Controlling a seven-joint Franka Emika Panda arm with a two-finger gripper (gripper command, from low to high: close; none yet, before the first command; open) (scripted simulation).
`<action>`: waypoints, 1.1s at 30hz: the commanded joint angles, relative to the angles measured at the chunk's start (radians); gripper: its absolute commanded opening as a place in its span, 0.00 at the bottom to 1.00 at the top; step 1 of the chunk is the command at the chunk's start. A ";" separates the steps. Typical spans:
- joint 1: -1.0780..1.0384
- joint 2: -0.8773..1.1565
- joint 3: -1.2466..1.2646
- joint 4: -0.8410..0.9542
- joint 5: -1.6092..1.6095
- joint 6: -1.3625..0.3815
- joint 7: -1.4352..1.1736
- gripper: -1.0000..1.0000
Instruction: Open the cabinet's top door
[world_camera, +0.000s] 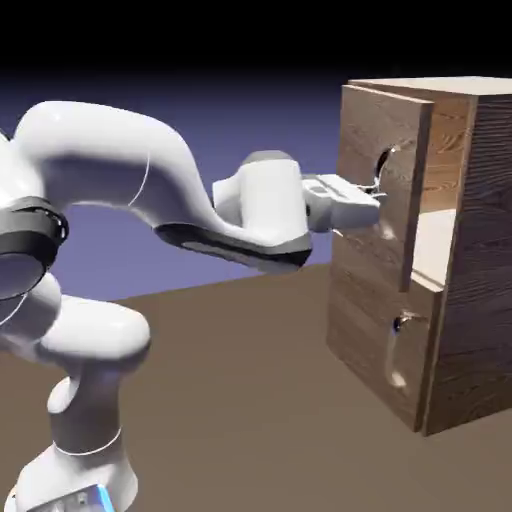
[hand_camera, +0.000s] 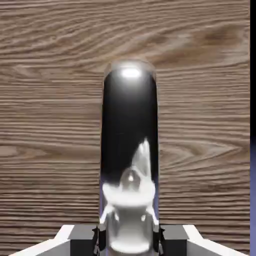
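Cabinet (world_camera: 455, 300): boxy, brown wood-grain, at right of exterior view, pale interior showing in gap. Top door (world_camera: 375, 170): flat, roughly square panel, already swung slightly ajar, far from fully open; judge most of swing left. Lower door (world_camera: 375, 340) flush, small handle untouched. Arm (world_camera: 130, 170): smooth white, reaching level to door. Handle (hand_camera: 130, 145): long curved bar, glossy silver, mirror-dark in hand view. Gripper (hand_camera: 129, 237): jaws narrow, clamped on handle, grey tips (hand_camera: 80, 240) flanking bar.
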 joint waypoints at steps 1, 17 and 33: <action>-0.030 0.002 0.036 -0.016 0.028 -0.014 0.000 0.00; -0.349 -0.039 0.555 -0.182 0.487 -0.234 -0.048 0.00; -0.785 -0.106 1.061 -0.195 0.866 -0.132 -0.065 0.00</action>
